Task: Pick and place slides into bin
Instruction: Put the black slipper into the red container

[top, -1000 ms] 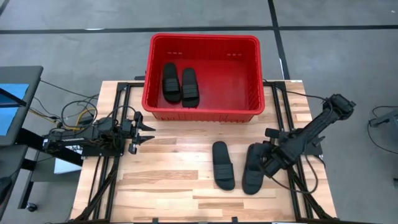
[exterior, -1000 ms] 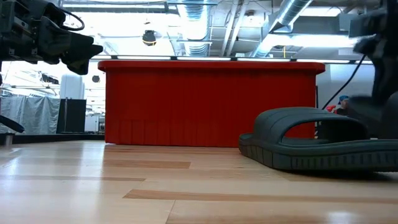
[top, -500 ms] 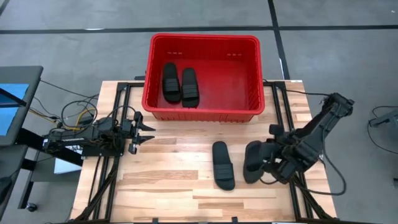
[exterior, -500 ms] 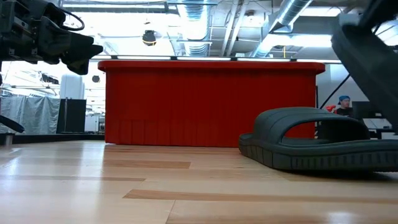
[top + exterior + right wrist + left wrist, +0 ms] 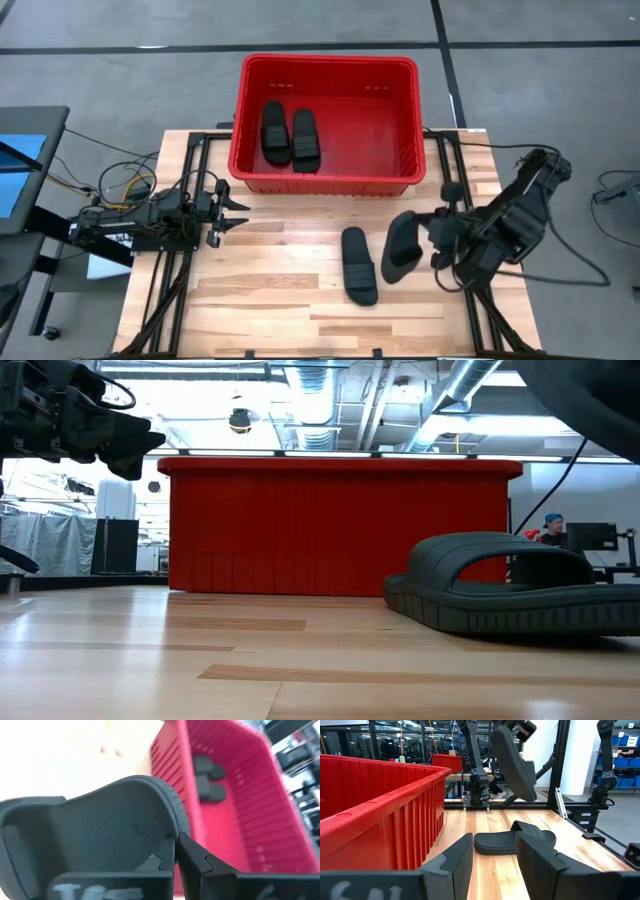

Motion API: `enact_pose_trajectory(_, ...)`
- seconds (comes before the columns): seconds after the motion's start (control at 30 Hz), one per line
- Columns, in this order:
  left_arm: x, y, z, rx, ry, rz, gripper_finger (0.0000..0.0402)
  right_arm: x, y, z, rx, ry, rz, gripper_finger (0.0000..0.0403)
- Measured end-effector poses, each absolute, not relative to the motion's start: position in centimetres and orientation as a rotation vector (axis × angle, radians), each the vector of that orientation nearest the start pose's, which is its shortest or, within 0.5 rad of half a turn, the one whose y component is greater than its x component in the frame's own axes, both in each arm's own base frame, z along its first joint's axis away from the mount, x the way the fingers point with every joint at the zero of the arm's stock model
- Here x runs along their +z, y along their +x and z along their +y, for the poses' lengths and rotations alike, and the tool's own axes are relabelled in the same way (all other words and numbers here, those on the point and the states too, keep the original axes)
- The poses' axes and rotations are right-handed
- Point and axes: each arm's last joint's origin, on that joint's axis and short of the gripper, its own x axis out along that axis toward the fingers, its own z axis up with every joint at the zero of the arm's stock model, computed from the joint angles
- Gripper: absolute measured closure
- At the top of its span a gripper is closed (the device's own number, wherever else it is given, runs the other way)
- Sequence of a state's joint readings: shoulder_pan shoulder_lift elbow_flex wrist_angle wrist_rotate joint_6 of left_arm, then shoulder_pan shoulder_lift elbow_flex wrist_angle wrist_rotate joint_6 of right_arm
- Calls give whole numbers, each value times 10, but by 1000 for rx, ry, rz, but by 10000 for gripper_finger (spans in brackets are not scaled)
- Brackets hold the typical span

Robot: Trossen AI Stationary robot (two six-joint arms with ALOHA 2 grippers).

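Observation:
The red bin [image 5: 325, 175] stands at the table's far edge with two black slides [image 5: 274, 130] [image 5: 305, 140] lying on its floor. A third slide [image 5: 358, 265] lies sole-down on the table, also in the low view [image 5: 510, 595] and the left wrist view [image 5: 515, 840]. My right gripper [image 5: 425, 238] is shut on the fourth slide [image 5: 400, 245], held in the air right of the third one; it also shows in the left wrist view [image 5: 512, 762]. My left gripper [image 5: 235, 210] is open and empty at the table's left, near the bin's near left corner. My right gripper pinches the fourth slide's side rim [image 5: 167, 837] between its two fingers [image 5: 200, 865]. The fingers come slanting down from the table's right side and lie across the slide. The slide is lifted clear of the table, tipped up on edge and tilted.
Bare wood lies between my left gripper and the slide on the table. The bin's near wall [image 5: 340, 525] rises just beyond the slides. Black frame rails [image 5: 190, 290] run along the table's left and right sides. A person [image 5: 552, 525] shows far behind the table.
My right gripper has risen and gone a little toward the bin, carrying the fourth slide. The slide has left the table, tipped up on its edge, and now hangs clear beside the third slide, which has stayed put.

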State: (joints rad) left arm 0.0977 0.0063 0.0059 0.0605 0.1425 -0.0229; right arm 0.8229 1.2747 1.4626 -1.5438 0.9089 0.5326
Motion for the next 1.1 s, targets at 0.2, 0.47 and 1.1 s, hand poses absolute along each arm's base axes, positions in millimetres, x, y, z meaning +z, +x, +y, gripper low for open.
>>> enact_pose_trajectory(0.2, 171, 97, 5, -46, -15, -59, 262, 410, 151, 111, -330, -587, 721, 402)
enact_pose_trajectory(0.47, 171, 97, 5, -45, -15, -59, 262, 458, 153, 79, -470, -642, 638, 402)
enact_pose_trajectory(1.1, 171, 97, 5, -46, -15, -59, 262, 540, 154, -18, -722, -690, 436, 403)
